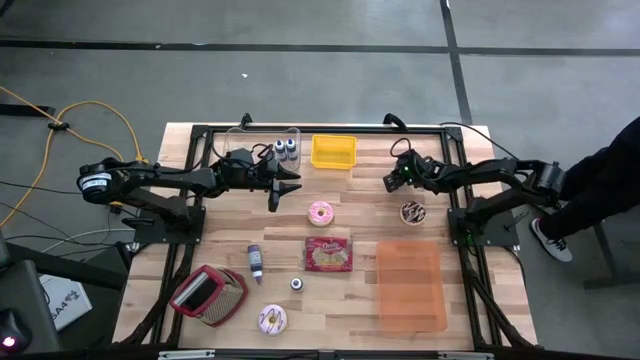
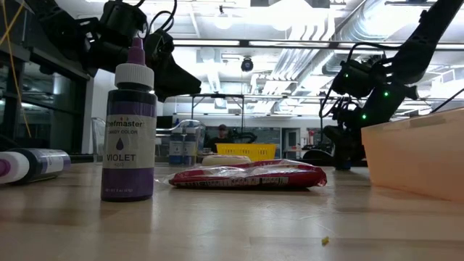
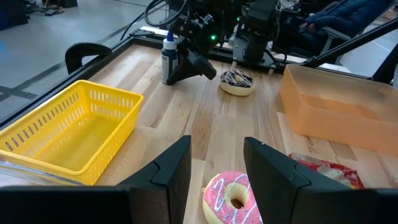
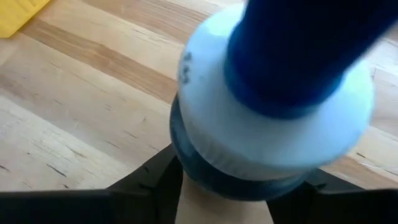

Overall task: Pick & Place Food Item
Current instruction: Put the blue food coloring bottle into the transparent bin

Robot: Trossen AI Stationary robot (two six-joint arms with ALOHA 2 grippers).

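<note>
A small dark bottle (image 4: 249, 124) with a white cap and blue tip stands upright on the wood at the far right (image 3: 168, 59); my right gripper (image 4: 233, 190) is closing on it, near the chocolate donut (image 1: 413, 212). My left gripper (image 3: 214, 168) hovers open over the far middle, nothing between its fingers, just behind a pink-iced donut (image 1: 321, 212) that lies flat on the table. A red snack packet (image 1: 328, 253) lies flat in the middle. My right gripper has the bottle's dark body (image 4: 186, 165), just under the white cap, between its two fingers, one on each side. The fingers come slanting down from the table's far right. The bottle stands upright with its base on the table (image 3: 166, 79).
A yellow basket (image 1: 333, 150) and a clear box (image 1: 262, 140) of bottles sit at the far edge. An orange bin (image 1: 408, 285) stands near right. A violet bottle (image 1: 255, 262), a second pink donut (image 1: 272, 319) and a red pouch (image 1: 208, 295) lie near left. A person's leg (image 1: 600, 190) shows at right.
</note>
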